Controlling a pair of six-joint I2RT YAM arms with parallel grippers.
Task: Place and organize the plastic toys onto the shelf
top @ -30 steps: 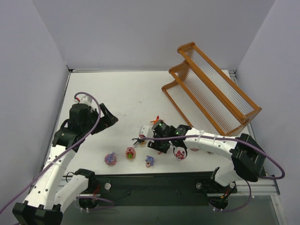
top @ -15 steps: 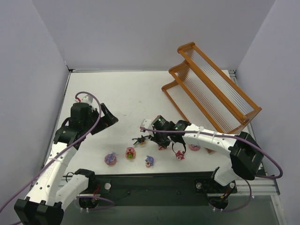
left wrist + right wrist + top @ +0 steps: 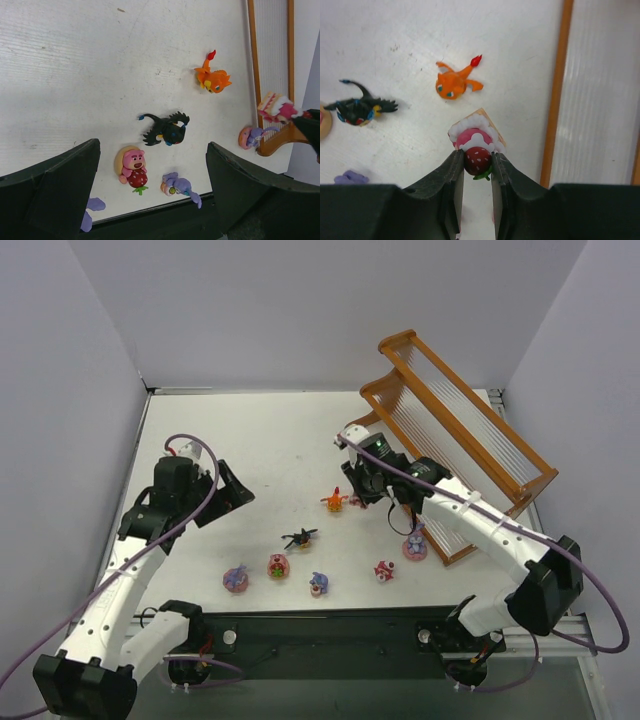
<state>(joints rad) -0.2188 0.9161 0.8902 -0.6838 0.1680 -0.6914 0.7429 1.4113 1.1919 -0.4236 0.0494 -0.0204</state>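
Jaws on the right arm (image 3: 480, 525) are pinched narrow around a pink strawberry toy (image 3: 476, 146) with a white frill and a tan wedge behind it. They hold it above the desk (image 3: 250, 440), just left of the shelf (image 3: 455, 445), whose orange-brown rim runs down the right of the right wrist view. Jaws on the left arm (image 3: 175, 495) stand wide with nothing between them at the left of the top view, well apart from the toys. An orange toy (image 3: 335, 502) with a red tail tip lies at the centre, nearest the held one. Below it lies a black winged toy (image 3: 298, 538). Along the desk's lower edge a purple toy (image 3: 236, 579), a pink bear toy (image 3: 278, 565), a second purple toy (image 3: 320, 584) and a red-pink toy (image 3: 384, 571) form a loose row. A pink and purple toy (image 3: 414, 545) rests just beside the shelf's near corner, close by the right arm's cable (image 3: 405, 510).
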